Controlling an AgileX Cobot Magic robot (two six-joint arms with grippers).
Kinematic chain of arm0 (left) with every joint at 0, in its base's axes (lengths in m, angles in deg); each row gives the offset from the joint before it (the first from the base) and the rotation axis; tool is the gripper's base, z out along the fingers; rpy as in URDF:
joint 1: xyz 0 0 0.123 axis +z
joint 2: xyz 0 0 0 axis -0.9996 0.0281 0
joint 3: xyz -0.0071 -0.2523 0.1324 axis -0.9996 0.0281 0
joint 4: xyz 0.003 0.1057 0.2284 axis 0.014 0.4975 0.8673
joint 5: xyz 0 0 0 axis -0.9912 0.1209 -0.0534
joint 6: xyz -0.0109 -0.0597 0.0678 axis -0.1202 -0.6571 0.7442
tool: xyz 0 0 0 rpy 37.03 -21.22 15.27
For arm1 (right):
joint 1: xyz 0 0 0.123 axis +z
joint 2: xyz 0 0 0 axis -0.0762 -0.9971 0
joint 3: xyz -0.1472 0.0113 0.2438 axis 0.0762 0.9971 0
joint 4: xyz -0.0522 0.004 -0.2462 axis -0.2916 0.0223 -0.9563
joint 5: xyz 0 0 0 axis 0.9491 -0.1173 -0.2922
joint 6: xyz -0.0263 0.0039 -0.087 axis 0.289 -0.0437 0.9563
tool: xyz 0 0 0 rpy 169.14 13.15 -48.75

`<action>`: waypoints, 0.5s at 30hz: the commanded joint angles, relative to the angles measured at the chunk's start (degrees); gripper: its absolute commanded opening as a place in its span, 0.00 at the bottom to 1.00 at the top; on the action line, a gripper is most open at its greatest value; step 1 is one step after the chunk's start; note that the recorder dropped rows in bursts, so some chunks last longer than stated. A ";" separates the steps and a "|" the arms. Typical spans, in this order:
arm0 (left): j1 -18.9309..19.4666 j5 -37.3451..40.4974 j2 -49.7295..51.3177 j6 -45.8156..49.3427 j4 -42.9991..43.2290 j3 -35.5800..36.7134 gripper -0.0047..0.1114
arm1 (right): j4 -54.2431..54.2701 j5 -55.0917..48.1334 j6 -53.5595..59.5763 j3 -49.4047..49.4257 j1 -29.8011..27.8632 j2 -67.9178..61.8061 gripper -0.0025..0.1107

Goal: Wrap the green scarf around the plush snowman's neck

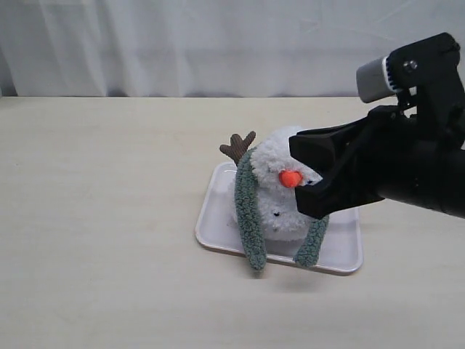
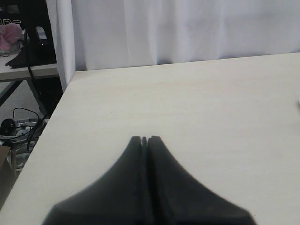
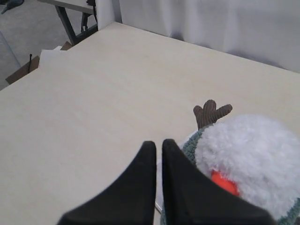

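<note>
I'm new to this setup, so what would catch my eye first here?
A white plush snowman with an orange nose sits on a white tray mid-table, a green scarf draped over its neck, both ends hanging down its front. The black right gripper looms close by its face.

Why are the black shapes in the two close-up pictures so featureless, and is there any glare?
Left wrist view: the left gripper sits very near the lens, so it is a soft black mass; the table is sharp. Right wrist view: the right gripper likewise, and the snowman looks soft. Exterior view: even light, no glare, only a faint shadow under the tray.
</note>
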 commanded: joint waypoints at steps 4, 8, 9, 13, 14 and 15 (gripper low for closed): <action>-0.48 -0.40 -0.13 0.14 -0.15 0.19 0.04 | -0.43 -0.91 0.49 0.06 0.11 6.32 0.06; -0.48 -0.40 -0.13 0.14 -0.15 0.19 0.04 | -0.43 -1.47 0.49 0.06 0.11 14.24 0.06; -0.48 -0.40 -0.13 0.14 -0.15 0.19 0.04 | -0.43 -2.38 0.49 0.06 0.11 16.70 0.06; -0.48 -0.40 -0.13 0.14 -0.15 0.19 0.04 | -0.43 -4.33 0.49 0.06 0.11 25.67 0.06; -0.48 -0.40 -0.13 0.14 -0.15 0.19 0.04 | -0.43 -4.33 0.49 0.06 0.11 28.06 0.06; -0.48 -0.40 -0.13 0.14 -0.15 0.19 0.04 | -0.43 -4.33 0.49 0.06 0.11 29.85 0.06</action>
